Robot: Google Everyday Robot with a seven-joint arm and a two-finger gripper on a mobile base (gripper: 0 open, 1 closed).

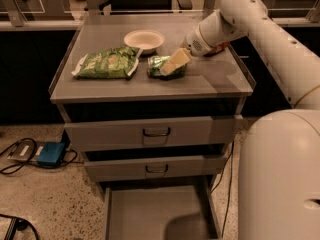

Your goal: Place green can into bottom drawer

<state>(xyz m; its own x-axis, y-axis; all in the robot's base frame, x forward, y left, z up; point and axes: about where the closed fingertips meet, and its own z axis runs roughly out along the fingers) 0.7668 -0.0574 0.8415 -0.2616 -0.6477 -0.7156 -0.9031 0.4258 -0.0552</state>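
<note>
The green can (159,66) lies on its side on the cabinet top (115,86), right of the snack bag. My gripper (172,65) reaches down from the upper right, its pale fingers (176,60) lying over the can's right half. The can's right end is hidden behind them. The red-orange can (219,47) is mostly hidden behind my wrist. The bottom drawer (145,211) is pulled open below, and nothing shows on its flat grey floor.
A green crinkly snack bag (106,63) lies left of the can. A white bowl (144,38) stands behind it. Two upper drawers (156,132) with black handles are closed. My white arm and body fill the right side. A blue box (51,154) and cables lie on the floor at left.
</note>
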